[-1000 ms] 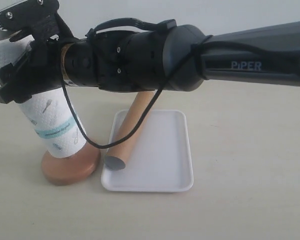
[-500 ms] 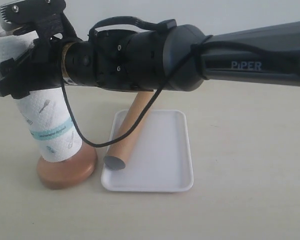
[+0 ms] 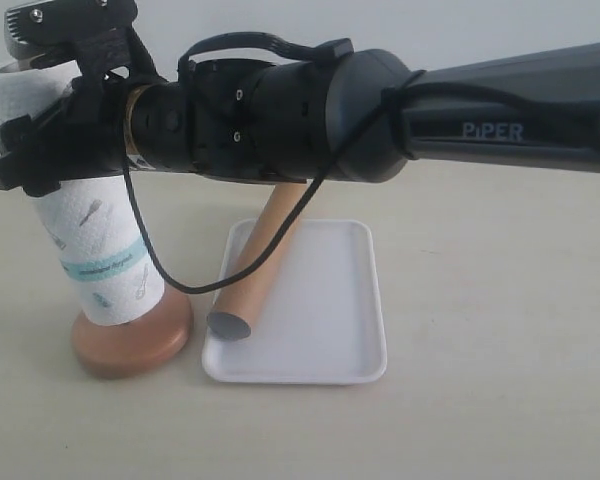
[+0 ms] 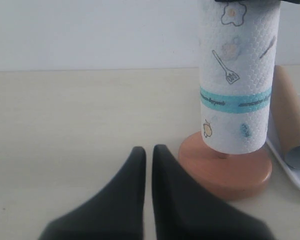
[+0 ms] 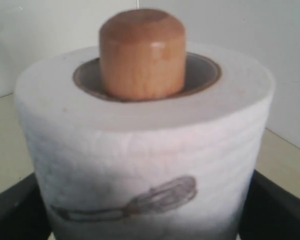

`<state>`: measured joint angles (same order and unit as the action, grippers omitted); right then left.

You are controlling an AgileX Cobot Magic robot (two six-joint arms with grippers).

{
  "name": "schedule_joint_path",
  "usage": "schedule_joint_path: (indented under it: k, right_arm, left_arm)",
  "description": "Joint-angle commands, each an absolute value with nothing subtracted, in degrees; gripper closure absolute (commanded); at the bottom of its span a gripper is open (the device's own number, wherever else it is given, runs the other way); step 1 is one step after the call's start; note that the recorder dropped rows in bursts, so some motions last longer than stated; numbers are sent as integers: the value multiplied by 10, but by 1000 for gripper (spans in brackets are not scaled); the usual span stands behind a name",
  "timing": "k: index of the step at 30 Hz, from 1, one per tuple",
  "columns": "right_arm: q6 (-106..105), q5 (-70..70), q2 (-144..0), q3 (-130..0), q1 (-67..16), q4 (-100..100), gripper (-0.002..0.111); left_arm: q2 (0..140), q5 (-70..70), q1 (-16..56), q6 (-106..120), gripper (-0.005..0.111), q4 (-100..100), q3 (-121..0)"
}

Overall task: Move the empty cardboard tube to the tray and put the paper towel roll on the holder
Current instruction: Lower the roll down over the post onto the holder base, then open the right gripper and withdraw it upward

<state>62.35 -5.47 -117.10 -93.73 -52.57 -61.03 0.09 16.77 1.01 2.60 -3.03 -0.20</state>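
Exterior view: right gripper point(image 3: 50, 140) pinches the roll point(image 3: 98, 250), which is threaded over the post point(image 5: 142, 52), tilted, just clear of the holder point(image 3: 130, 345) base, toward the table's point(image 3: 500, 330) left edge. Releasing it tilted may bind the core or tip the holder. Tube point(image 3: 252, 275) lies in the tray point(image 3: 330, 310), mid-table. Left gripper point(image 4: 149, 151) is pressed together, empty. The arm point(image 3: 430, 110) hides the tube's far end.

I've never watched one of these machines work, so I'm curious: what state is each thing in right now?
paper towel roll: threaded on the post, held just above the base.
holder: upright, post top poking out of the roll's core.
empty cardboard tube: lying in the tray.
tray: holds only the tube.
right hand: shut on the roll.
left hand: shut, empty.
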Motion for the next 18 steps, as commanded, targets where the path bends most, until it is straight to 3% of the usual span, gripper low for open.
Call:
schedule_joint_path:
  k: [1,4,18]
  right_arm:
    - [626,-42,-1167,-939,-525,-609,13]
    - [629,-44,-1167,-939,-525,-609,3]
    - [629,-70,-1117,-939,-525,-607,3]
  left_arm:
    - [0,168,13,28,103,-29,0]
    - [0,168,13,28,103,-29,0]
    - [0,168,13,28,103,-29,0]
